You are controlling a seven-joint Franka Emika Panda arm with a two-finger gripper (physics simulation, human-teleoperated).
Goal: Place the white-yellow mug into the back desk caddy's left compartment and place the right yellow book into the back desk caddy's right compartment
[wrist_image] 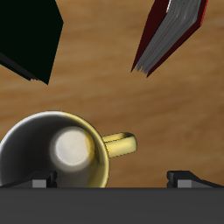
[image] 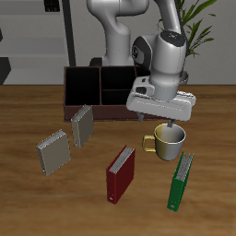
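Green book (image: 181, 182) sits nearest the front edge; just behind it the white-yellow mug (image: 171, 141) stands upright directly under the gripper (image: 171, 121), handle at 9 o'clock, fingers spread wide and holding nothing, rim off-centre between them.

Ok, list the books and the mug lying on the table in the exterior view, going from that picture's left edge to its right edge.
upright grey book → another upright grey book → red book → mug → green book

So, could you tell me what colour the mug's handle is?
Yellowish, clearest in the wrist view: handle.
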